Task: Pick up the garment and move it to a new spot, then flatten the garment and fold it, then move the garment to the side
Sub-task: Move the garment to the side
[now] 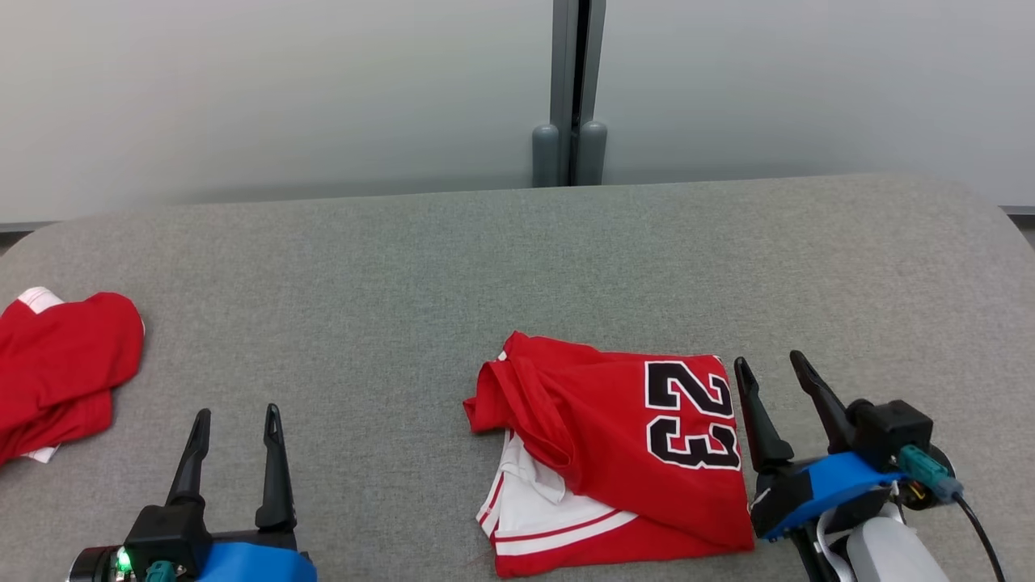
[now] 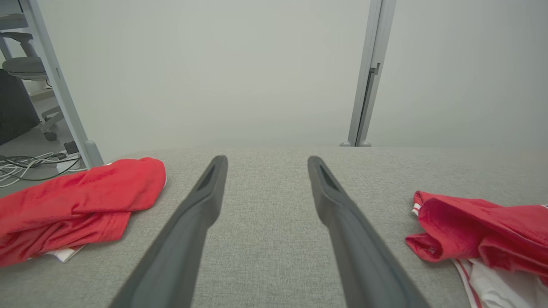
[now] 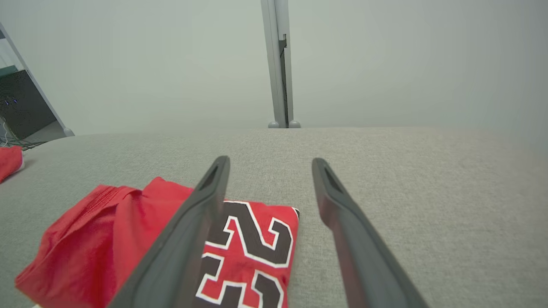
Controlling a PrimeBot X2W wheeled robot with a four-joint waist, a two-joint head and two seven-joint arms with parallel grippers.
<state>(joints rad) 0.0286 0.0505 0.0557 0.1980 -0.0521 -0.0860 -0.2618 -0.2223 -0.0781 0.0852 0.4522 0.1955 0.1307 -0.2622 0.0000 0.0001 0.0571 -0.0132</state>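
Currently: grey fabric-covered table [image 1: 517,267] takes up most of the head view. Pale frosted wall [image 1: 242,89] behind it, with a grey post [image 1: 570,89] standing at the table's far edge, about mid-width.

Jersey [image 1: 614,453] is the task garment. It is folded into a rough rectangle and lies flat on the table near the front edge, right of centre. Red top layer, black "23" with white outline near its right edge, digits turned sideways. A white layer with red stripes sticks out under it at the front left corner. Left edge is bunched into a loose roll.

Second red garment [image 1: 57,372] sits crumpled at the table's far left edge, well apart from the jersey, a bit of white trim showing.

Right pincer [image 1: 768,358]: fingers spread, holding nothing, just beside the jersey's right edge. In the right wrist view one finger overlaps the "23" corner; it doesn't touch the cloth.

Left pincer [image 1: 237,411]: fingers spread, empty, over bare table between the two garments, near the front edge.

Left wrist view, past the table's left end: office chair [image 2: 25,68], cables [image 2: 25,164] on the floor.
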